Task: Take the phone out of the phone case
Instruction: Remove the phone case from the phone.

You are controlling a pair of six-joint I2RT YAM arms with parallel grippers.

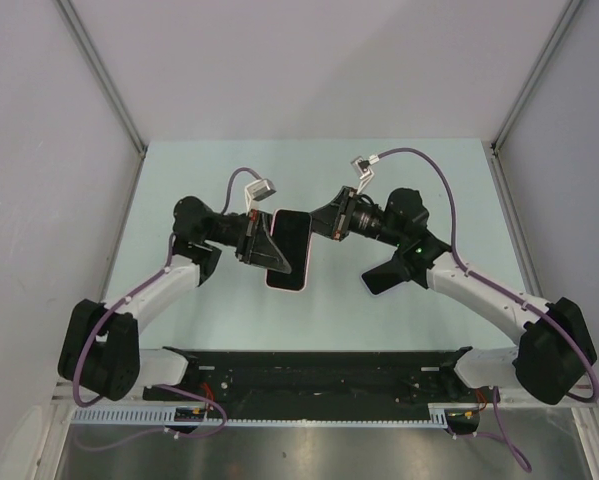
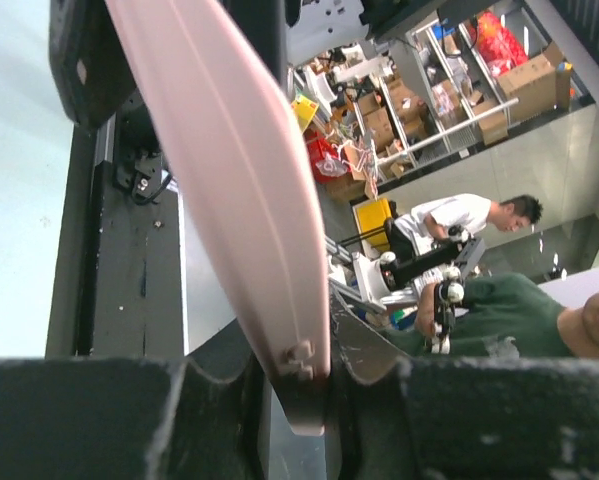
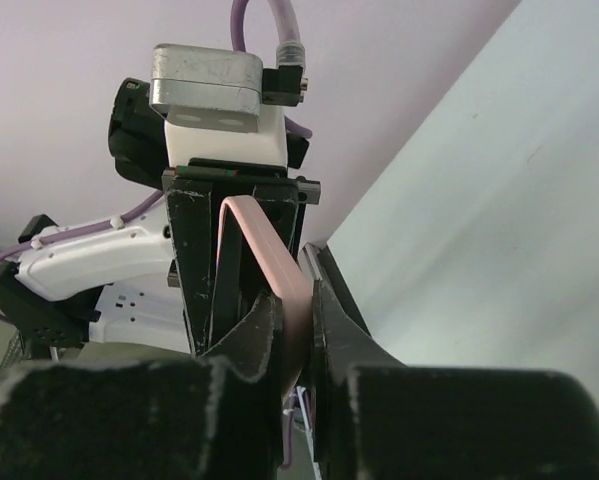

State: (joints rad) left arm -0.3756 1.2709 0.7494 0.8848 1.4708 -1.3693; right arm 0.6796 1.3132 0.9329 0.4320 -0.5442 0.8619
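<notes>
The phone (image 1: 292, 238), black screen up, sits in a pink phone case (image 1: 285, 284) and hangs in the air above the middle of the table between both grippers. My left gripper (image 1: 266, 250) is shut on the case's left side; in the left wrist view the pink case (image 2: 229, 170) runs edge-on down into my left gripper (image 2: 314, 385). My right gripper (image 1: 321, 222) is shut on the upper right corner. In the right wrist view the pink case edge (image 3: 279, 275) is pinched in my right gripper (image 3: 299, 335), with the left gripper behind it.
The pale green table (image 1: 229, 320) lies below, walled by white panels on the left (image 1: 49, 150) and right (image 1: 569, 150). A black rail (image 1: 309, 370) runs along the near edge between the arm bases. Purple cables (image 1: 429, 160) loop above both wrists.
</notes>
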